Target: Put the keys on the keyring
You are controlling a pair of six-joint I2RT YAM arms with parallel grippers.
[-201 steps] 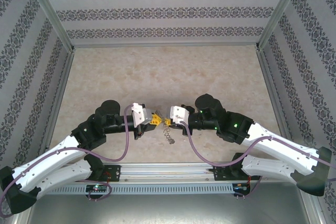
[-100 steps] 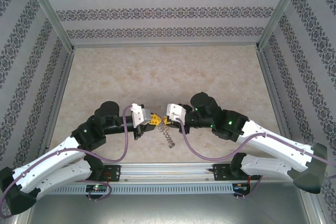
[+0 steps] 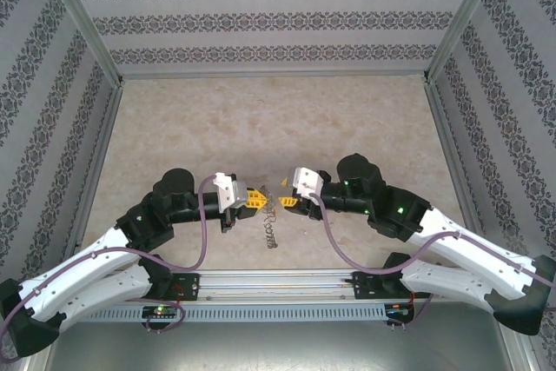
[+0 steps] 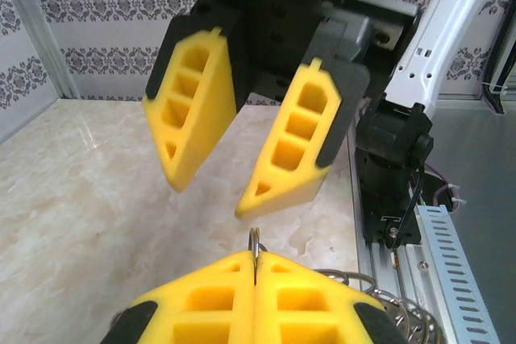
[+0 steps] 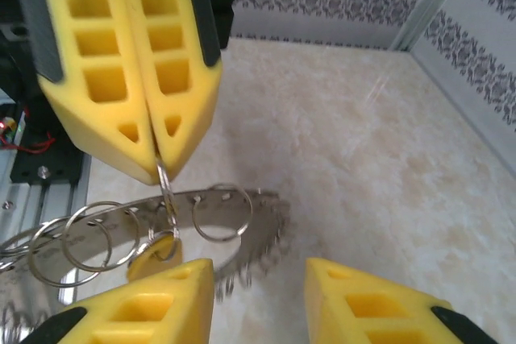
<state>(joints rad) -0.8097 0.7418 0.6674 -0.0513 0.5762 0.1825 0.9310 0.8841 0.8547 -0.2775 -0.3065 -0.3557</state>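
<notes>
Holding one wire loop [image 5: 164, 187] of the keyring [image 5: 266, 211], the left gripper [image 3: 259, 200] is fully closed, its arm [image 3: 104, 254] raised, fingers aimed right. The ring hangs beneath; the key [image 5: 153, 254] dangles at that loop. A handover of the keyring looks under way; next, close the right gripper on it. The right gripper [image 3: 284, 203] faces it, jaws parted, empty.

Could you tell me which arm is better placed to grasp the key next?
Probably right: the right gripper is open beside the key; the left gripper is shut on a keyring loop.
</notes>
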